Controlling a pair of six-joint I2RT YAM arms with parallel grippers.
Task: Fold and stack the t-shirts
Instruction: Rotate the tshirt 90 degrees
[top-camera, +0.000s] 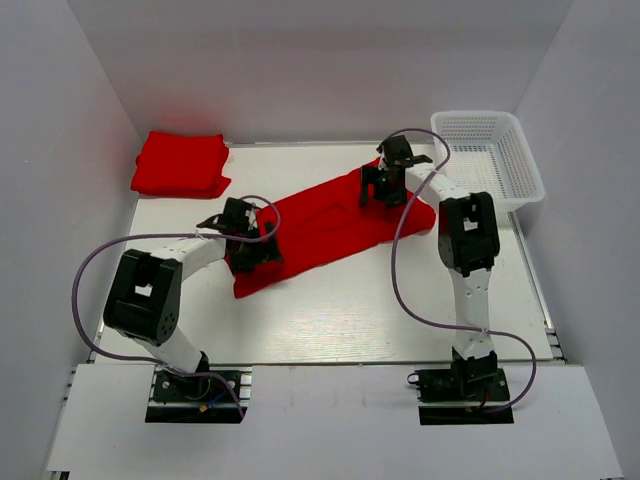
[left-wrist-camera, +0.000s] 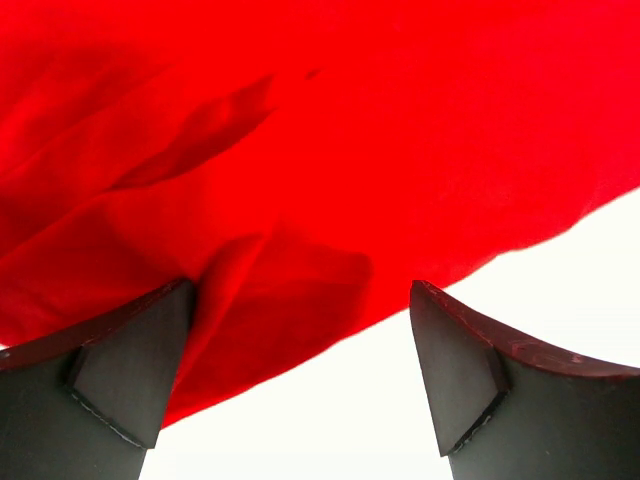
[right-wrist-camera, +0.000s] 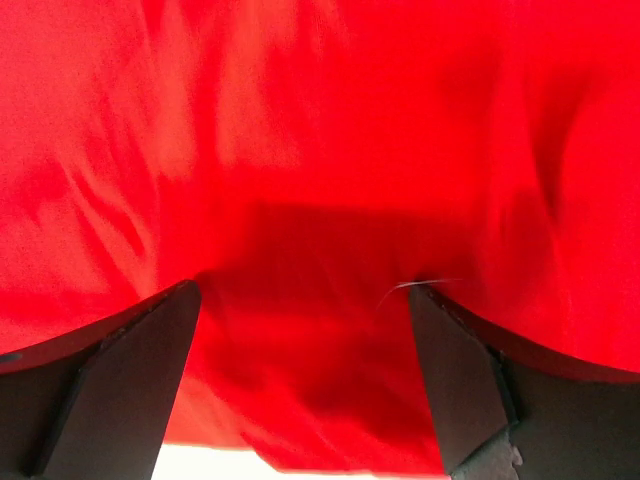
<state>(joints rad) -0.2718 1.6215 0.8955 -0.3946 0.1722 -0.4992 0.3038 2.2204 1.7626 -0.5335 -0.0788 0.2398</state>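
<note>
1. One shirt (top-camera: 320, 225) lies spread diagonally mid-counter (top-camera: 350, 310). A folded pile (top-camera: 180, 163) sits at the far-left corner, likely the stacking spot.
2. The left gripper (left-wrist-camera: 300, 300) gapes wide over the shirt's near edge, pinching nothing.
3. The right gripper (right-wrist-camera: 305, 300), equally spread and empty, hangs over the far end, probably so each end can be taken for a fold.

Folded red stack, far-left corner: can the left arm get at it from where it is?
Probably yes. The left claw is open over the spread t-shirt, holding nothing, and only bare table lies between it and the folded stack. Reach looks plausible, not certain.
</note>
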